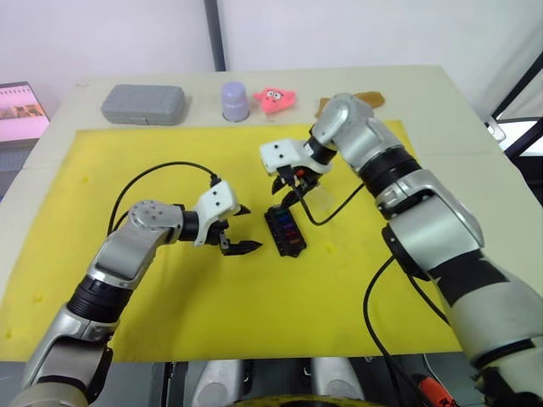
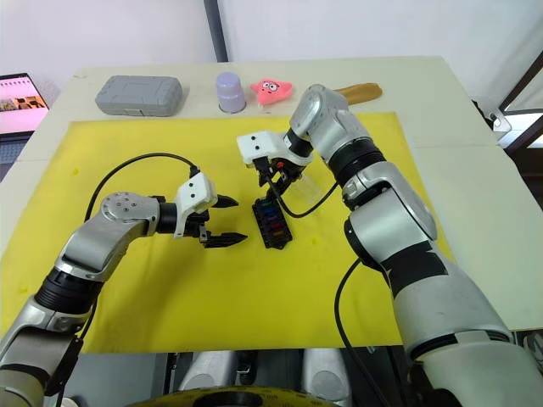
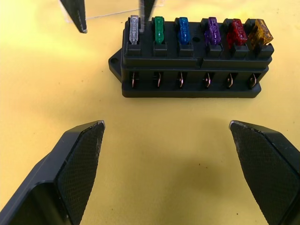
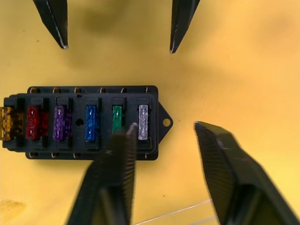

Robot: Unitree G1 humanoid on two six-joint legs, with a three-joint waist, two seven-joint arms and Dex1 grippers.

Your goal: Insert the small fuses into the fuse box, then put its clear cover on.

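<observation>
The black fuse box (image 1: 285,229) lies on the yellow mat, between my two grippers. Several small fuses (image 3: 183,29) stand in one row of its slots: clear, green, blue, purple, red and amber. My left gripper (image 1: 249,228) is open just left of the box, level with it and holding nothing. My right gripper (image 4: 165,125) hangs open over the box's far end, one finger above the green and clear fuses. The clear cover (image 2: 312,195) lies flat on the mat just right of the box, under the right gripper.
Along the table's back edge are a grey rounded case (image 1: 142,103), a lilac cup (image 1: 235,100), a pink toy (image 1: 276,98) and a brown object (image 1: 366,99). A screen (image 1: 21,110) stands at far left. Black cables loop from both wrists over the yellow mat (image 1: 127,288).
</observation>
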